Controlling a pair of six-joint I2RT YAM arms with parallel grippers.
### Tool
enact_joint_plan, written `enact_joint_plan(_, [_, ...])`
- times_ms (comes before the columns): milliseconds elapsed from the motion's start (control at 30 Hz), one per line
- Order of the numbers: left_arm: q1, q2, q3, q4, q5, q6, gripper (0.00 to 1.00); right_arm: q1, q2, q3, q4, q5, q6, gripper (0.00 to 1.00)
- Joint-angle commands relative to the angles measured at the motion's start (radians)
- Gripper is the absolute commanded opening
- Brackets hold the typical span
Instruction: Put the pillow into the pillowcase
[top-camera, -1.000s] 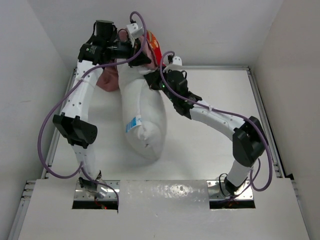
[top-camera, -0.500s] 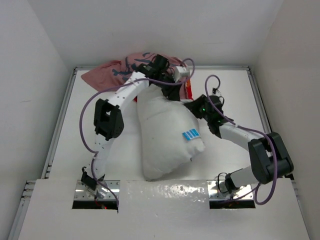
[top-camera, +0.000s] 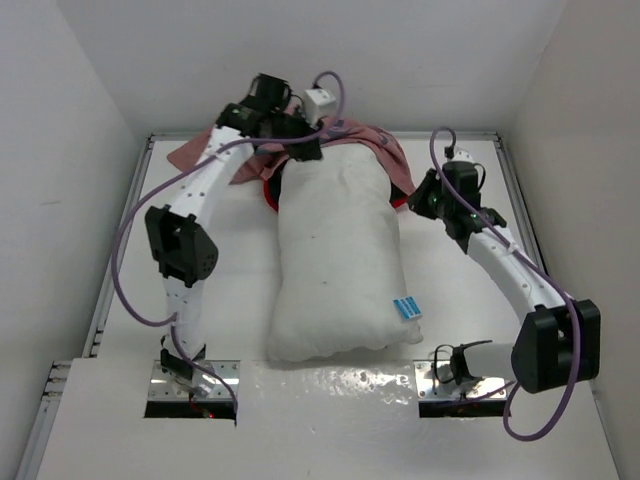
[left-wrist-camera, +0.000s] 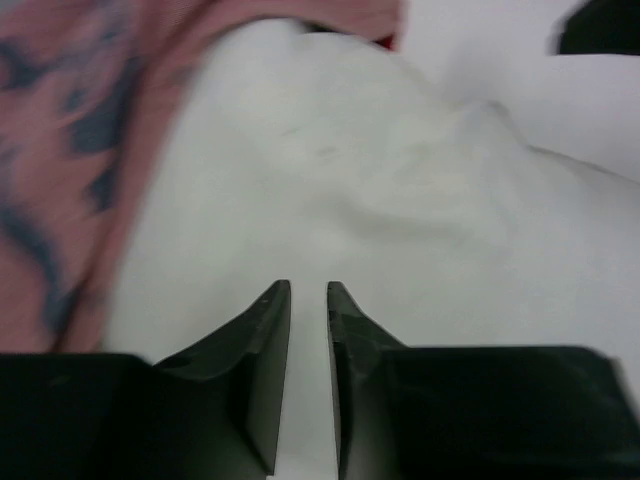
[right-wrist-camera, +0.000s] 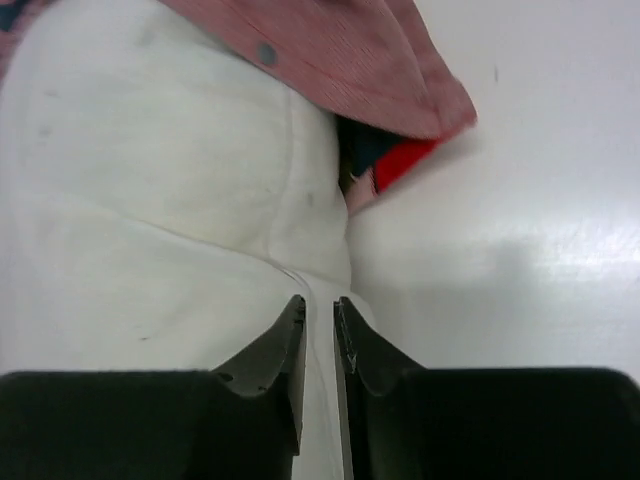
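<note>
The pillow (top-camera: 335, 260) is laid flat on the white table (top-camera: 230, 290), with its long side running from the far end to the near end. Its far end is tucked under the pillowcase (top-camera: 380, 150), which is bunched up at the back of the table with its pink side showing. A bit of red cloth is seen at each far corner of the pillow. A small blue tag (top-camera: 407, 307) is seen at the near right corner of the pillow.

The left gripper (left-wrist-camera: 308, 300) is held over the far end of the pillow, beside the pink cloth. Its fingers are almost together, with only a thin gap, and nothing is seen between them.

The right gripper (right-wrist-camera: 318, 310) is held at the far right corner of the pillow, near the red cloth. Its fingers are almost together too. A seam of the pillow runs up to the gap, but it cannot be told if it is pinched.
</note>
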Motion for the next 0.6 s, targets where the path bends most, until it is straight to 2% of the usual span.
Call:
enact_joint_plan(0, [0.058,-0.078,-0.05,0.099,-0.226,0.034,0.12,-0.009,0.014,0.128,-0.086,-0.068,-0.148,0.16])
enact_joint_plan(33, [0.064,-0.067,-0.062,0.103,-0.307,0.052,0.12,-0.006,0.019,0.17,-0.087,-0.09,-0.147,0.27])
enact_joint_plan(100, [0.072,-0.015,-0.071,0.11,-0.372,0.083,0.12,0.008,0.046,0.22,-0.097,-0.104,-0.152,0.36])
enact_joint_plan(133, [0.072,0.024,-0.062,0.118,-0.418,0.088,0.12,0.038,0.058,0.275,-0.117,-0.099,-0.159,0.44])
enact_joint_plan(167, [0.072,0.045,-0.059,0.126,-0.432,0.089,0.14,0.06,0.072,0.304,-0.129,-0.093,-0.17,0.49])
enact_joint_plan(233, [0.072,0.086,-0.044,0.144,-0.446,0.082,0.19,0.135,0.124,0.387,-0.152,-0.076,-0.211,0.61])
enact_joint_plan(367, [0.072,0.123,-0.042,0.225,-0.48,0.072,0.23,0.194,0.178,0.45,-0.136,-0.103,-0.195,0.64])
enact_joint_plan(567, [0.072,0.181,-0.034,0.239,-0.539,0.08,0.22,0.227,0.226,0.458,-0.088,-0.157,-0.162,0.65])
